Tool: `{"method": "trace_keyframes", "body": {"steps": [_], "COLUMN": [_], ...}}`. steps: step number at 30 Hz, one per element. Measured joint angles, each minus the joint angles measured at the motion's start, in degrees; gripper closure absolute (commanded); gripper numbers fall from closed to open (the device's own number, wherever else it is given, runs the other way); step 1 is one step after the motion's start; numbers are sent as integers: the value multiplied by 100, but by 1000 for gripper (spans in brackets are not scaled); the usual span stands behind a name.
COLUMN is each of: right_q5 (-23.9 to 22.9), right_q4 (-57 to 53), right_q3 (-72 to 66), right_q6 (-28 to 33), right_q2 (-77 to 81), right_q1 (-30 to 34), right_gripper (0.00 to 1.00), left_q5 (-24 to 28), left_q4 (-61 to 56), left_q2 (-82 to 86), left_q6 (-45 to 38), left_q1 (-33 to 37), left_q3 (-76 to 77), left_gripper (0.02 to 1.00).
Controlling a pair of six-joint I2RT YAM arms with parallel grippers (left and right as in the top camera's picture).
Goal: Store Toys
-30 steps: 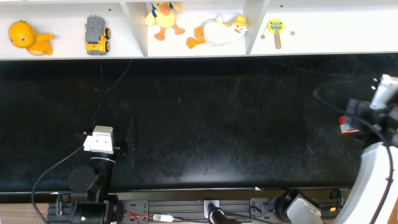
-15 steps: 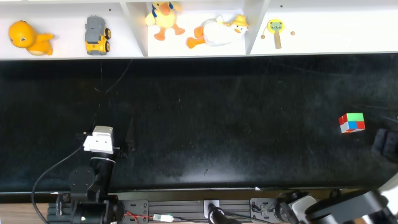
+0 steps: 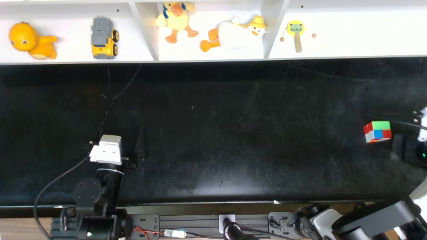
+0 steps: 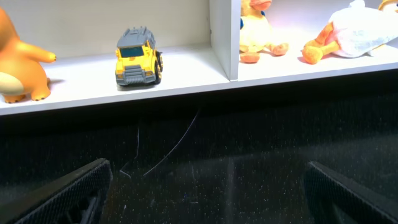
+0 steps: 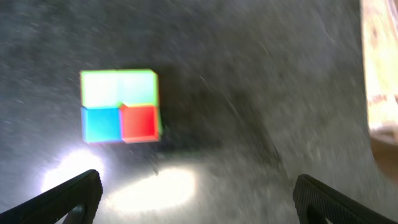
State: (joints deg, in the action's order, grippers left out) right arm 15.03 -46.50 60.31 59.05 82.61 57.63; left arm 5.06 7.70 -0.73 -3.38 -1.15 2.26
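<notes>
A small cube (image 3: 377,131) with green, blue, red and white faces lies on the black table near its right edge. My right gripper (image 5: 196,194) hangs open above the mat just beside the cube (image 5: 120,106), with nothing between its fingers. In the top view the right arm (image 3: 413,148) shows at the far right edge, close to the cube. My left gripper (image 4: 205,186) is open and empty over the left part of the table, facing the white shelf (image 4: 186,65).
The shelf (image 3: 213,55) along the back holds an orange dinosaur-like figure, a yellow truck (image 3: 105,38), a plush duck (image 3: 175,20), a white plush duck (image 3: 233,32) and a rattle (image 3: 295,32). A wooden edge (image 5: 379,68) borders the mat beside the cube.
The right arm, which covered part of the cube a second ago, has drawn back to the right edge. The cube lies uncovered in the same spot. The left arm has not moved.
</notes>
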Motion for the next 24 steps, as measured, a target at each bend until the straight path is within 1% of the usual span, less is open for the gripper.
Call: {"method": "trace_keyframes", "body": {"steps": [4, 9, 19, 24], "right_q5": [26, 61, 72, 210], "right_q4": [111, 428, 1088, 1202], "right_q3": [-20, -289, -903, -905], "right_q6": [76, 22, -151, -363], "right_q2": [229, 551, 608, 608], "right_q1": [-282, -442, -562, -566], "right_gripper": [3, 5, 5, 5], "left_q5": [0, 0, 2, 2], "left_q4": [0, 0, 2, 0], "left_q2": [0, 0, 0, 0], "left_q6": [0, 0, 0, 0], "left_q1": [0, 0, 0, 0], "left_q3": [0, 0, 0, 0], "left_gripper": [20, 20, 20, 20]}}
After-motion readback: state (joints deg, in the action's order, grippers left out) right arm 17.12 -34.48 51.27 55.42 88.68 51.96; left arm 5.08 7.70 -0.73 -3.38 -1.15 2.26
